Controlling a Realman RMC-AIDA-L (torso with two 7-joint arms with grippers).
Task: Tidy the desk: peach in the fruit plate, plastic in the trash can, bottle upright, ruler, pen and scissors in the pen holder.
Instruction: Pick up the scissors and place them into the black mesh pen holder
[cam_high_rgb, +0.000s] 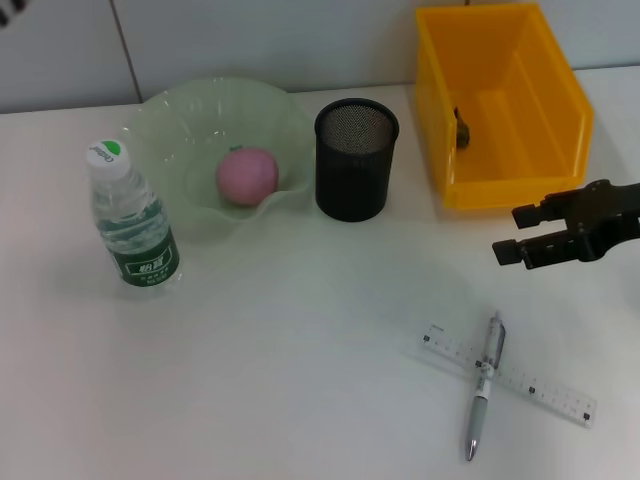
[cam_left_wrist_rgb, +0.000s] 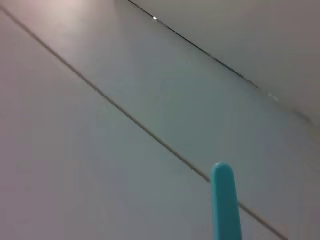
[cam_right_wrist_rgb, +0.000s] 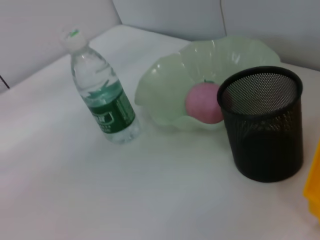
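The pink peach (cam_high_rgb: 247, 176) lies in the pale green fruit plate (cam_high_rgb: 180, 120) at the back left; it also shows in the right wrist view (cam_right_wrist_rgb: 202, 102). The water bottle (cam_high_rgb: 130, 220) stands upright at the left, cap on. The black mesh pen holder (cam_high_rgb: 356, 160) stands beside the plate. A pen (cam_high_rgb: 483, 385) lies across a clear ruler (cam_high_rgb: 510, 373) at the front right. My right gripper (cam_high_rgb: 515, 232) is open and empty, above the table in front of the yellow trash bin (cam_high_rgb: 500, 100). The scissors are out of view. Only a dark edge of my left arm (cam_high_rgb: 10, 12) shows at the far left corner.
A small dark item (cam_high_rgb: 462, 128) lies inside the yellow bin. The left wrist view shows a pale wall and a teal rounded tip (cam_left_wrist_rgb: 224, 200) that I cannot identify. In the right wrist view the bottle (cam_right_wrist_rgb: 102, 95), plate (cam_right_wrist_rgb: 165, 90) and pen holder (cam_right_wrist_rgb: 262, 125) stand close together.
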